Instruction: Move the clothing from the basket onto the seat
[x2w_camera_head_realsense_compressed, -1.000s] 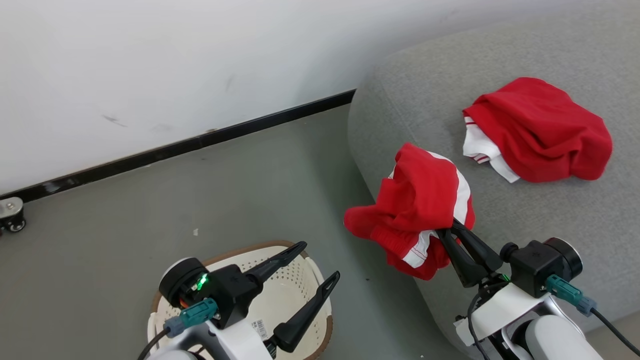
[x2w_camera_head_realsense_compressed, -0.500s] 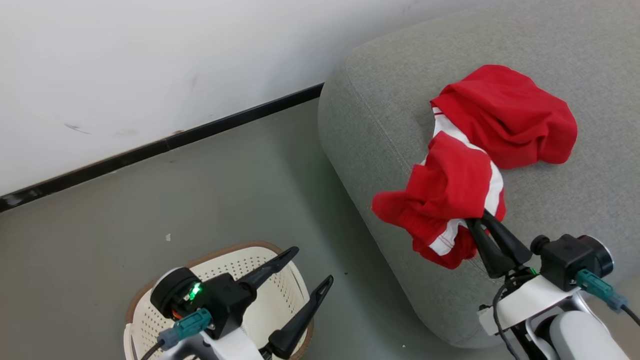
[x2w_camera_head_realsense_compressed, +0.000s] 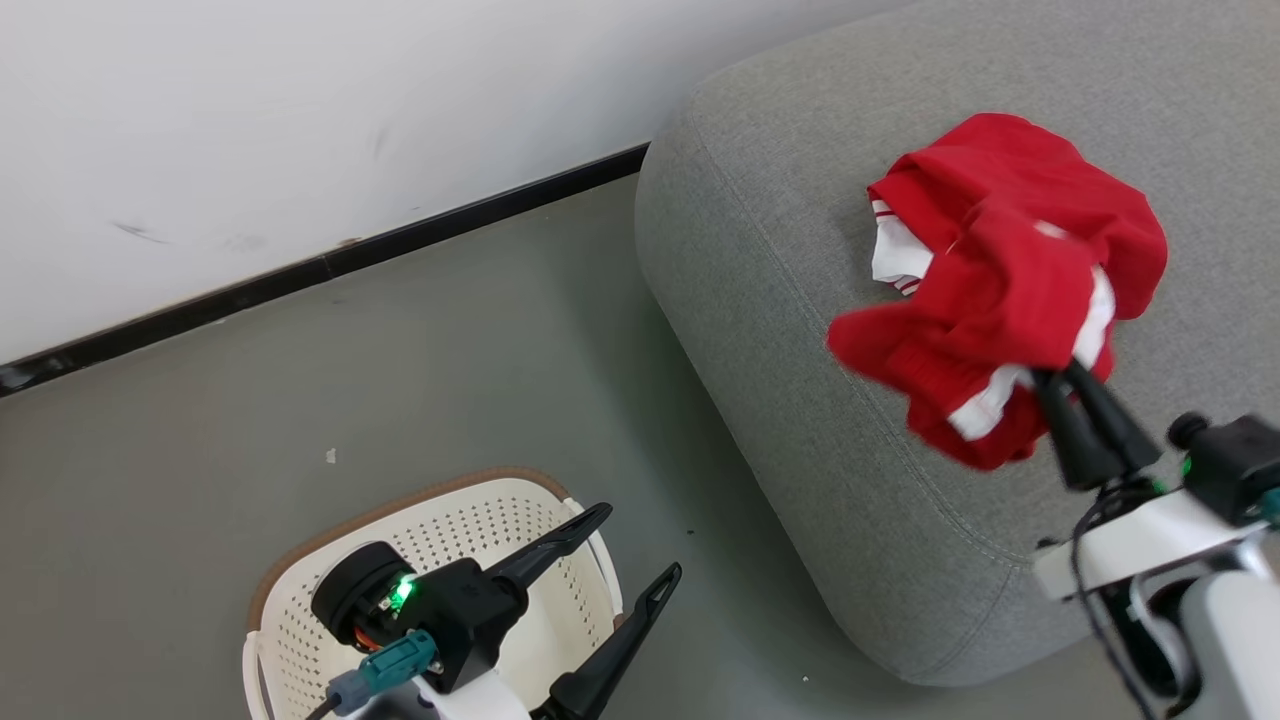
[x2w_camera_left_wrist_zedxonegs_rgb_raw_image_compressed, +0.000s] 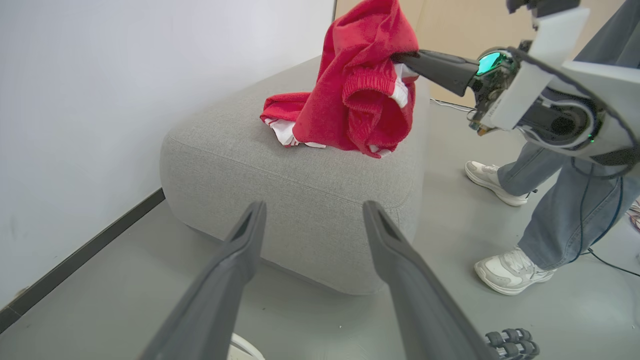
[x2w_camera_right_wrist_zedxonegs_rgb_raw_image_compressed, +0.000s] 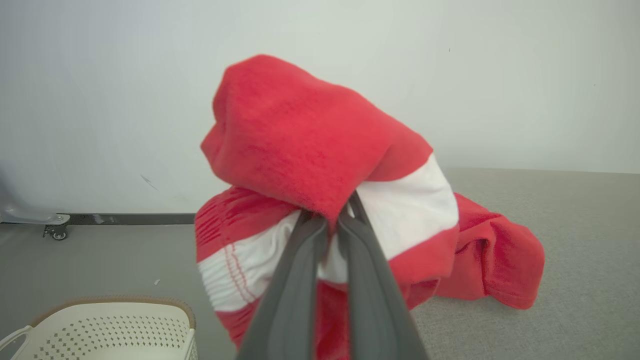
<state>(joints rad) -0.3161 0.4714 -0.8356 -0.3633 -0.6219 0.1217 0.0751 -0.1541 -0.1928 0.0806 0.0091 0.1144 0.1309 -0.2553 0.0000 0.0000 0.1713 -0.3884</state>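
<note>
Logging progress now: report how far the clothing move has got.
Done: one red garment lies on the seat. In hand: the right gripper is shut on the second garment, hanging over the seat. Left: lower and release it. The basket, where visible, holds no clothing.

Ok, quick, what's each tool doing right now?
Left tool: open, holding nothing.
Right tool: shut on a red garment.

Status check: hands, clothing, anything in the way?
Right hand shut on red garment over seat. Left hand open, empty, by basket. Other garment lying on seat. Person's legs beside seat.
</note>
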